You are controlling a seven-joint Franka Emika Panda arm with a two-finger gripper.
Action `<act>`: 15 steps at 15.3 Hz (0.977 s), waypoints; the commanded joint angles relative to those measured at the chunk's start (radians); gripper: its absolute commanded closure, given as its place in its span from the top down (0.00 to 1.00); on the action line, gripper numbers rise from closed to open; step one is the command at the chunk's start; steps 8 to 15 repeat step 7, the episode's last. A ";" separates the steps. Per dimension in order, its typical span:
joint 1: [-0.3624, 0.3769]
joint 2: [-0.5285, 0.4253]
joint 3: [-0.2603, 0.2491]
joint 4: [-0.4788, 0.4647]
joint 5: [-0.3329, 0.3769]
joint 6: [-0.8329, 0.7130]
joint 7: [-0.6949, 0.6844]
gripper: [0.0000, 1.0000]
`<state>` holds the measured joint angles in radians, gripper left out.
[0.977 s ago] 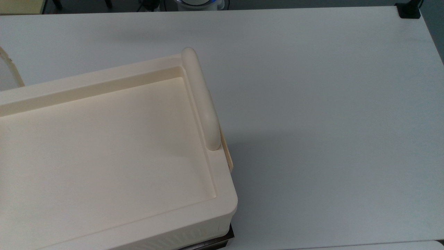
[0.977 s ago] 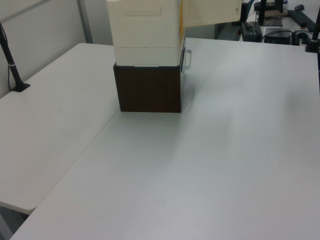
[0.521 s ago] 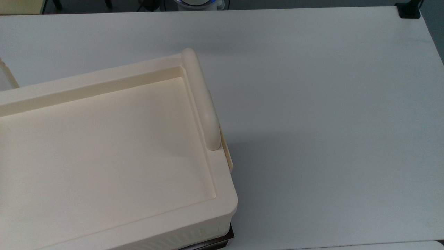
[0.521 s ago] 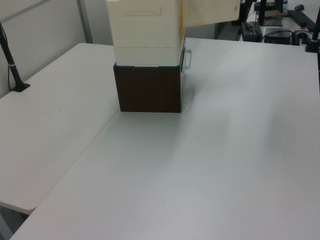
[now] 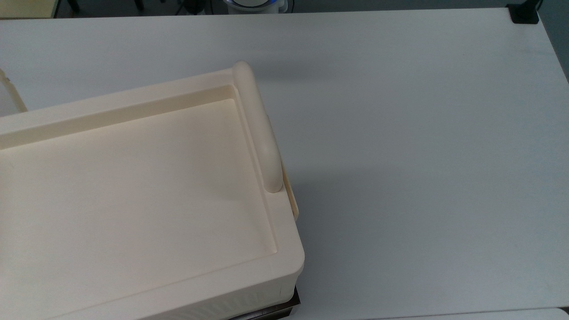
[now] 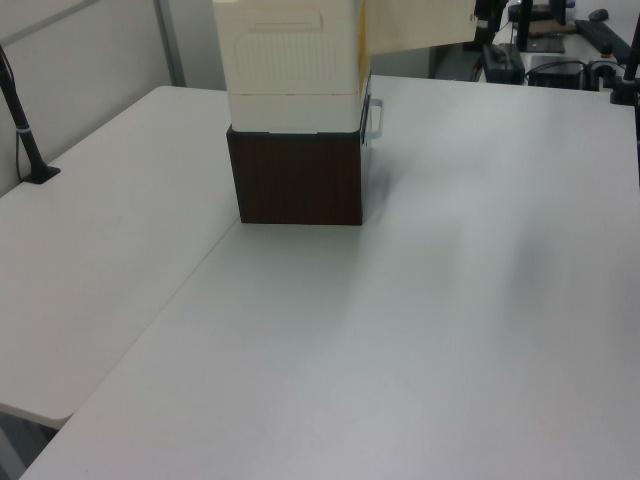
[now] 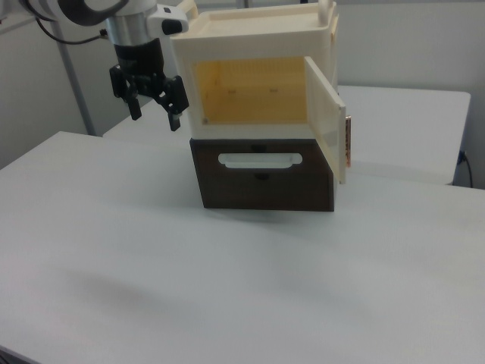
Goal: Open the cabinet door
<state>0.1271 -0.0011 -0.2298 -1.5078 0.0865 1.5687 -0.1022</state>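
In the right view we see the bare white table [image 7: 151, 288] filling the lower half of the frame, and past it, just above the centre, a dark brown box [image 7: 261, 178] with a pale slot handle [image 7: 260, 160] on its front. On that box sits the cream cabinet [image 7: 250, 34], its yellowish inside open to us. The cabinet door [image 7: 327, 114] stands swung out on the right view's right, hinged at that side and angled toward us, well clear of the opening. In the upper left of the right view, the gripper [image 7: 151, 102] hangs beside the cabinet's left wall, its two black fingers [image 7: 176, 102] spread wide and holding nothing. In the left view the door [image 6: 420, 22] juts out at the top edge, right of the cabinet.
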 commanded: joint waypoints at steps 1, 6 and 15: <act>-0.009 0.004 0.014 -0.011 -0.027 0.030 -0.066 1.00; -0.009 0.001 0.015 -0.009 -0.044 0.027 -0.027 1.00; -0.009 0.001 0.017 -0.009 -0.050 0.027 -0.025 1.00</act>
